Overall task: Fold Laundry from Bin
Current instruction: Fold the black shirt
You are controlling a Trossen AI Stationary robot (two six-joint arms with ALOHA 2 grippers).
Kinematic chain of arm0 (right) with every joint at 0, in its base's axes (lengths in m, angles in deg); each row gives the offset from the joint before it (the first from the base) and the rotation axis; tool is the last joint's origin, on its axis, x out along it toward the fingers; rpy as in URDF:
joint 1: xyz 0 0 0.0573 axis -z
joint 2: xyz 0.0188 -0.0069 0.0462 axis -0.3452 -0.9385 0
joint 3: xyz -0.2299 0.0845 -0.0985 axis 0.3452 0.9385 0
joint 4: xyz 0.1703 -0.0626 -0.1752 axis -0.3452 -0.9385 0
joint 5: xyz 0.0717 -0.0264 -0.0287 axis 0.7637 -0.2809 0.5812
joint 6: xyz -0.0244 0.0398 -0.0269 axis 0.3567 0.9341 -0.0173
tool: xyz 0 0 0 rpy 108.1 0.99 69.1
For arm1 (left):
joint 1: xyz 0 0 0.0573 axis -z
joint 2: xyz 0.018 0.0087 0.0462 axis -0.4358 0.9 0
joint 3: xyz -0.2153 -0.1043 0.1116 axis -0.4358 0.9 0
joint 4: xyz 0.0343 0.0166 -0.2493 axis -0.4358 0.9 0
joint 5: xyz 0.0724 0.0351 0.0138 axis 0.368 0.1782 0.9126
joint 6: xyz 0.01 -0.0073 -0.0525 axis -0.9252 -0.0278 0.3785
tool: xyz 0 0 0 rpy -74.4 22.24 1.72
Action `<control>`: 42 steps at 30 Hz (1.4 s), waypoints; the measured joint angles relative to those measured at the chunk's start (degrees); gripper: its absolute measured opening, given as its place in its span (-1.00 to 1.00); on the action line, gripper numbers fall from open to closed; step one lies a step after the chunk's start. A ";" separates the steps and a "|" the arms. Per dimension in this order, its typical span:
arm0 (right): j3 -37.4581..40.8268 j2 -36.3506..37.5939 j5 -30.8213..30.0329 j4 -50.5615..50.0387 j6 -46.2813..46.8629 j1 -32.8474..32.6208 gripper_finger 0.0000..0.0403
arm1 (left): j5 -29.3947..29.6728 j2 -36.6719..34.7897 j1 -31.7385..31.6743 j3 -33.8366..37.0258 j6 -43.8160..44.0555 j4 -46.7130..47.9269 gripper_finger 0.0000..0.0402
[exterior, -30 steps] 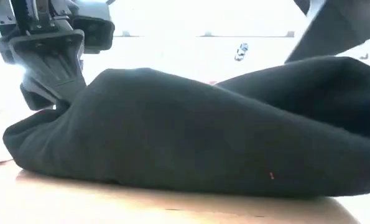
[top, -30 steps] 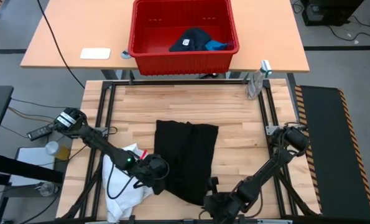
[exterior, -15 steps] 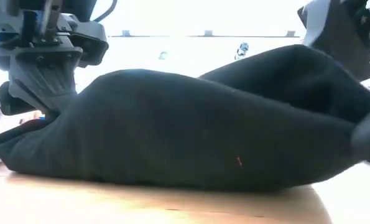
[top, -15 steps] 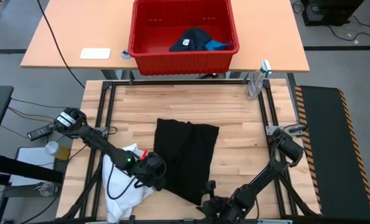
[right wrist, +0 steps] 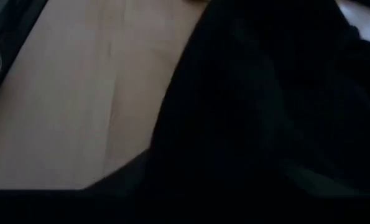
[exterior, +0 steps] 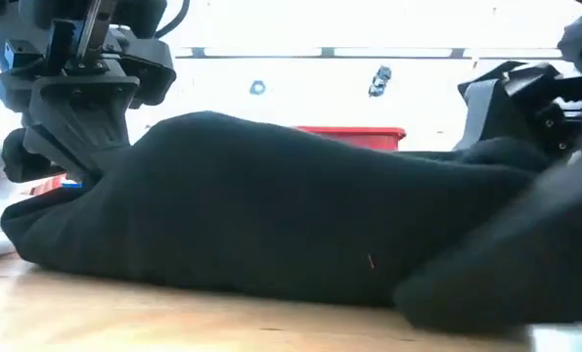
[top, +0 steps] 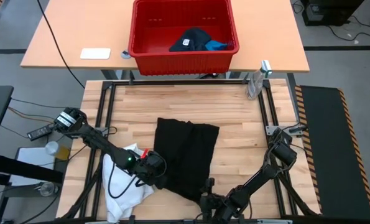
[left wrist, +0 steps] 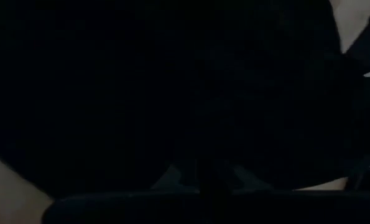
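Black garment (top: 186, 155) lies spread on the wooden bench (top: 234, 112), roughly mid-bench, its near corner reaching toward the front edge. In the low view it's a rumpled dark mound (exterior: 271, 215) filling most of the frame.

Left claw (top: 152, 169) is down at the black garment's left near edge, clamped tight on the cloth there. Low view shows it (exterior: 75, 127) pressed into the fabric's left end. Left wrist view is almost all black cloth (left wrist: 172, 87).

Right claw (top: 211, 200) sits low at the garment's near corner, by the bench's front edge. Its fingers stand about half open and are closing; can't tell whether it has any cloth. Right wrist view has dark fabric (right wrist: 265, 106) over bare wood (right wrist: 79, 93) and nothing clearer.

White garment (top: 124, 182) is bunched at the left front of the bench, beside the left claw and partly under that arm.

Red bin (top: 183, 34) stands on the tan bench (top: 66, 37) behind the wooden one. In it: a dark navy garment (top: 194, 39) with a white tag (top: 186, 42), and a small bright blue piece (top: 217, 45) just beside it, both toward the bin's near right side. A red strip of the bin (exterior: 359, 134) shows above the black mound in the low view.
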 joint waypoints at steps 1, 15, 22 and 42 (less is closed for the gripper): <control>0.00 0.23 0.12 -0.02 0.46 0.00 -0.14 | -0.04 0.00 0.00 0.00 -0.87 -0.66 -1.00; 0.04 18.12 24.54 -1.36 1.86 -3.14 -0.83 | -7.81 -4.57 3.78 0.02 -16.95 -21.71 -1.00; 0.04 21.45 30.53 -3.42 5.94 -4.63 -0.90 | -11.06 -4.59 4.32 -0.07 -15.60 -31.01 -1.00; 8.34 21.48 20.10 0.91 29.49 -3.94 -0.90 | -29.09 -4.09 -16.14 -0.02 -36.48 -28.67 -1.00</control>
